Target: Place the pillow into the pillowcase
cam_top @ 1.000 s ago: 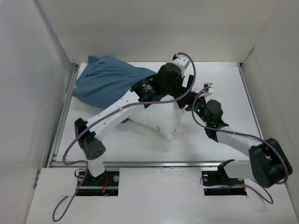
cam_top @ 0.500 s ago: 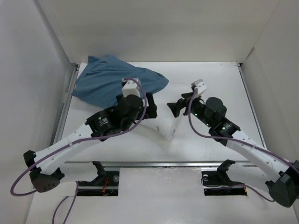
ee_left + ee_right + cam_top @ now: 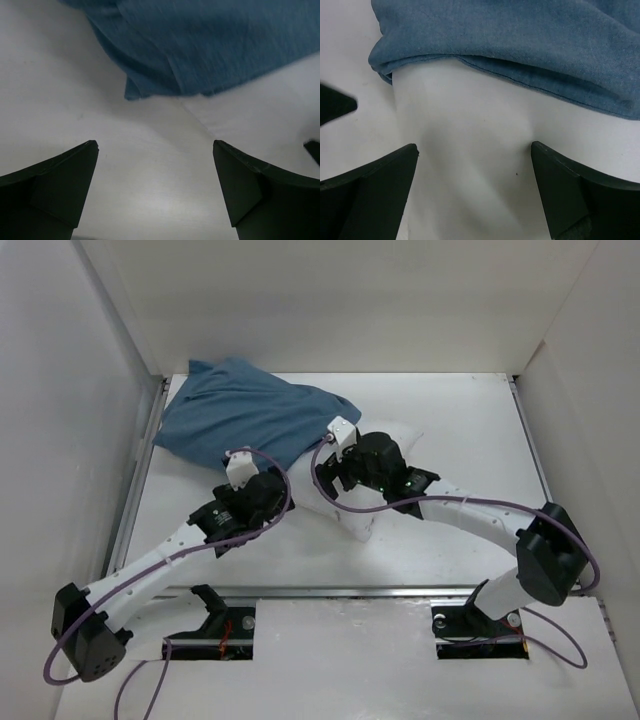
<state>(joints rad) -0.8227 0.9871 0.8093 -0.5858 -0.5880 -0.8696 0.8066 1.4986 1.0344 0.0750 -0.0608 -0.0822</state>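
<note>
Blue pillowcase (image 3: 245, 415) covers only one end of the white pillow (image 3: 460, 110) (partly hidden); left gripper (image 3: 154, 145) and right gripper (image 3: 473, 145) gape wide, holding nothing.

You have nothing to read here. No lettering, label, brand mark, number or sign can be made out in any of the three views; the pillowcase (image 3: 240, 410) and the pillow (image 3: 470, 160) both show plain fabric with no print or tag you could read.
</note>
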